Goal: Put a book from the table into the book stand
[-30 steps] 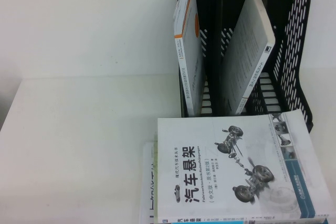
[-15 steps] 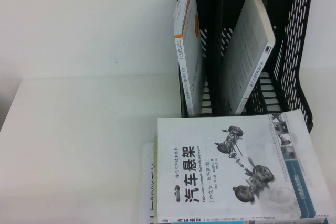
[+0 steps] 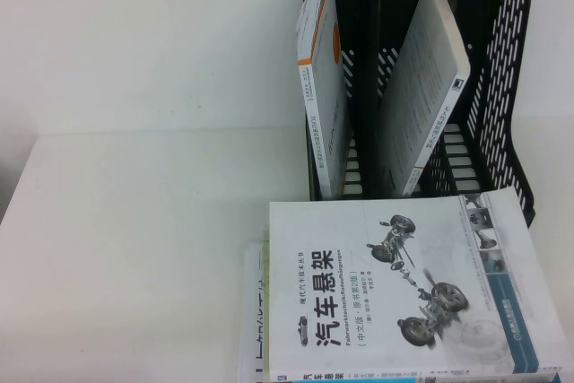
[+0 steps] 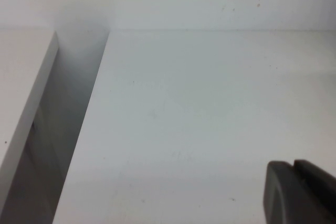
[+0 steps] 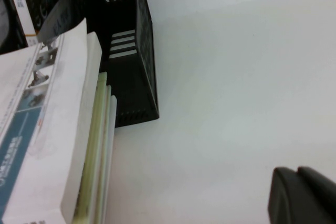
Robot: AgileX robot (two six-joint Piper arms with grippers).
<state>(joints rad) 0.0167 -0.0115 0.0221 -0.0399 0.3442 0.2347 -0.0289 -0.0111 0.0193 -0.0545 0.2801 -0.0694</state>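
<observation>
The book, grey-white with a bold black Chinese title and a car-suspension drawing, lies flat on top of a stack at the front right of the white table. Its edge also shows in the right wrist view. The black book stand stands upright just behind it, and its corner shows in the right wrist view. Neither gripper shows in the high view. My left gripper is shut and empty over bare table. My right gripper is shut and empty, to the right of the stand and the stack.
A white book with an orange spine and another white book lean in the stand's slots. More books lie under the top book. In the left wrist view a second white surface sits beyond a gap.
</observation>
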